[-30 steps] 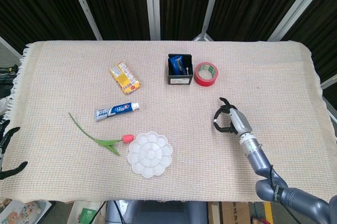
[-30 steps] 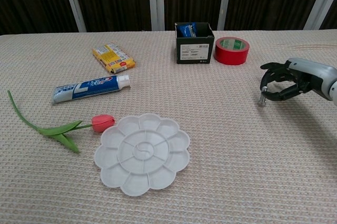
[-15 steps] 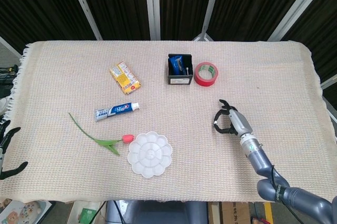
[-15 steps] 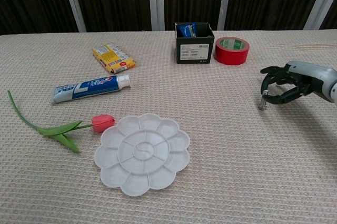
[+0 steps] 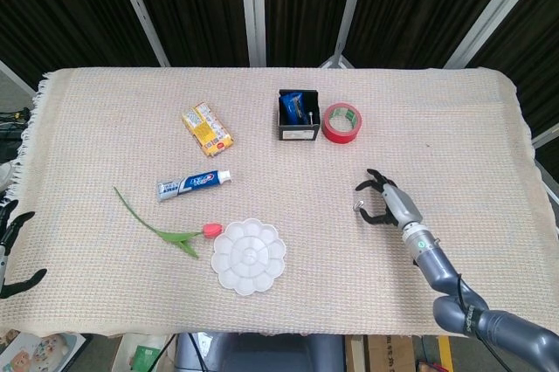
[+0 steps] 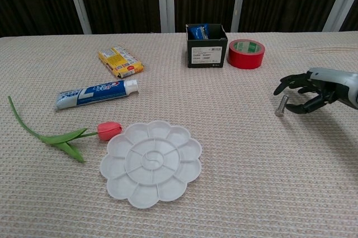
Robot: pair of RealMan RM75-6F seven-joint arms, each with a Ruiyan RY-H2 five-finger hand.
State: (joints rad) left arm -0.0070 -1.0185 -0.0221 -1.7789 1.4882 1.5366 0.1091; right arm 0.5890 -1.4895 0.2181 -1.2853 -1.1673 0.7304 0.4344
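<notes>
Head view. The right hand (image 5: 390,204) lay low over the woven cloth of the worktop (image 5: 454,136), its fingers (image 5: 370,175) spread apart and holding nothing. A small metal bolt (image 5: 357,208) stood just beside the fingertips, apart from them as far as this view showed. Well beyond the hand, a black box (image 5: 297,115) with blue packets in it stood touching or nearly touching a red tape roll (image 5: 341,121). Farther left lay a yellow snack packet (image 5: 207,128), a toothpaste tube (image 5: 194,184), a tulip (image 5: 179,239) with a pink bud, and a white flower-shaped paint palette (image 5: 249,256) next to the bud. The left hand (image 5: 13,250) showed at the frame's left edge, off the worktop, its dark fingers apart and empty.

Chest view. The right hand (image 6: 319,90) hovered close above the cloth, fingers (image 6: 286,84) open in a loose arc around the bolt (image 6: 280,105), which leaned slightly and rested on the cloth clear of them. The black box (image 6: 206,46) and tape roll (image 6: 246,53) stood behind, well apart from the hand. The palette (image 6: 151,162), tulip (image 6: 67,133), toothpaste tube (image 6: 96,93) and snack packet (image 6: 120,61) occupied the left half.
</notes>
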